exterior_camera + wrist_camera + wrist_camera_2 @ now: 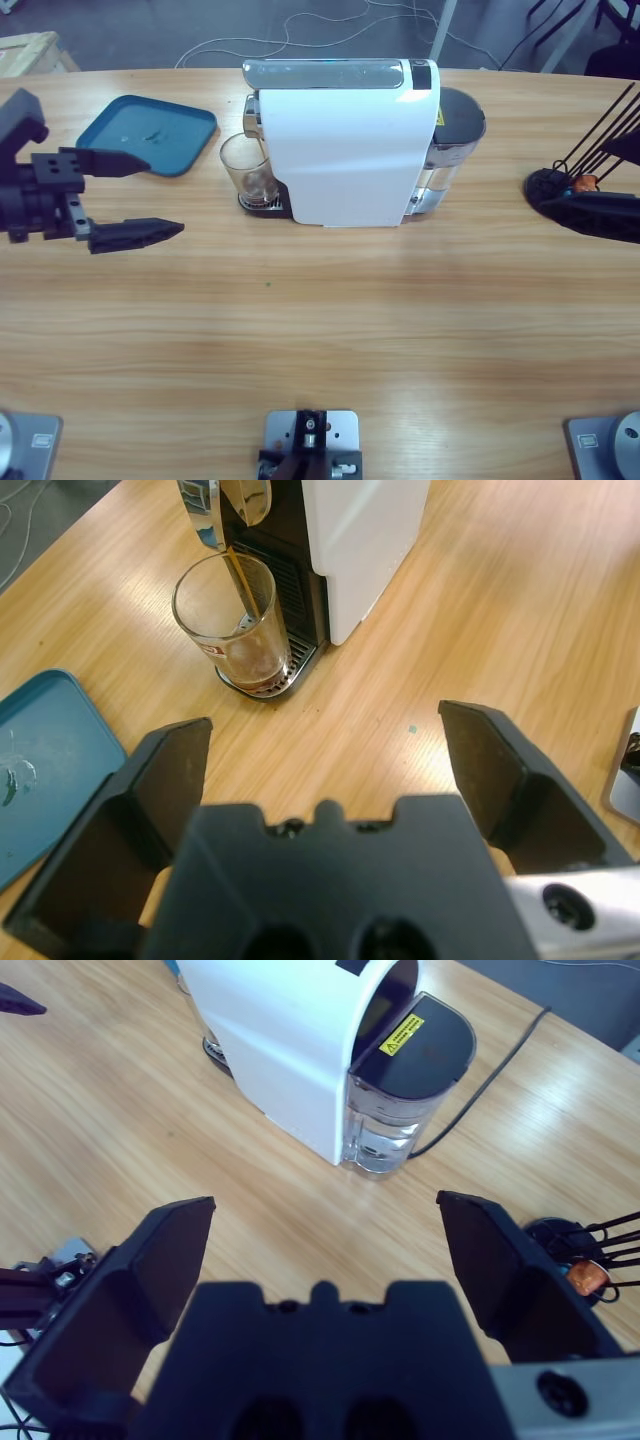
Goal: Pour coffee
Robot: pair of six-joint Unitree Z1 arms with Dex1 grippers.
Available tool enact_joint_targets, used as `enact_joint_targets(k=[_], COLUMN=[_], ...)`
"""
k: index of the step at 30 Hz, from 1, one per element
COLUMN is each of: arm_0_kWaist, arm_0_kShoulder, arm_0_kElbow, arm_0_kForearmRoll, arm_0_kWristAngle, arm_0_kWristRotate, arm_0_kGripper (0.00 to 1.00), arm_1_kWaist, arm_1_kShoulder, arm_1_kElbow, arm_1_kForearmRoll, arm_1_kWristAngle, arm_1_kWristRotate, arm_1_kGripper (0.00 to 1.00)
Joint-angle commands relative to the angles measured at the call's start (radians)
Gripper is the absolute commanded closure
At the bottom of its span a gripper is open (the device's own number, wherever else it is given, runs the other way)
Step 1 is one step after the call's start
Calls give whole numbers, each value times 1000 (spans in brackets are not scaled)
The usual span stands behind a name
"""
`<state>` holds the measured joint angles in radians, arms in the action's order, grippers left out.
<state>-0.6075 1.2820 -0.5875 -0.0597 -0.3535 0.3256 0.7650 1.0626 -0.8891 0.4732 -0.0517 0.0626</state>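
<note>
A clear glass tumbler (246,168) (228,615) stands on the drip grate under the spout of a white coffee machine (345,150) (360,540) (285,1040). A thin brown stream runs from the spout into it, and a shallow layer of coffee (252,667) (259,184) lies at its bottom. My left gripper (150,197) (325,725) is open and holds nothing, a short way left of the glass and facing it. My right gripper (325,1207) is open too, above the table to the right of the machine's water tank (385,1130).
A blue tray (148,133) (45,755) lies left of the machine, beside the left gripper. A black wire capsule holder (575,190) (580,1260) with an orange capsule stands at the table's right end. A power cable (490,1075) trails from the machine.
</note>
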Motion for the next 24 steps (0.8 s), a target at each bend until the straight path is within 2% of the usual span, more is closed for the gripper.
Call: enact_joint_targets(k=[1,5,24], arm_0_kWaist=[-8,-8,-8], arm_0_kShoulder=[-16,-14,-46], arm_0_kElbow=[26,31,33], arm_0_kForearmRoll=[-12,-11,-2], arm_0_kWristAngle=[52,97,104], arm_0_kWristRotate=[-22,-29,-25], arm_0_kGripper=[18,5,0], arm_1_kWaist=[8,8,8], arm_1_kShoulder=[-37,-32,-44], arm_1_kElbow=[47,44,59], arm_1_kForearmRoll=[-19,-22,-15], arm_1_kWristAngle=[32,35,27], arm_1_kWristRotate=[-12,-14,-19], arm_1_kGripper=[0,0,0])
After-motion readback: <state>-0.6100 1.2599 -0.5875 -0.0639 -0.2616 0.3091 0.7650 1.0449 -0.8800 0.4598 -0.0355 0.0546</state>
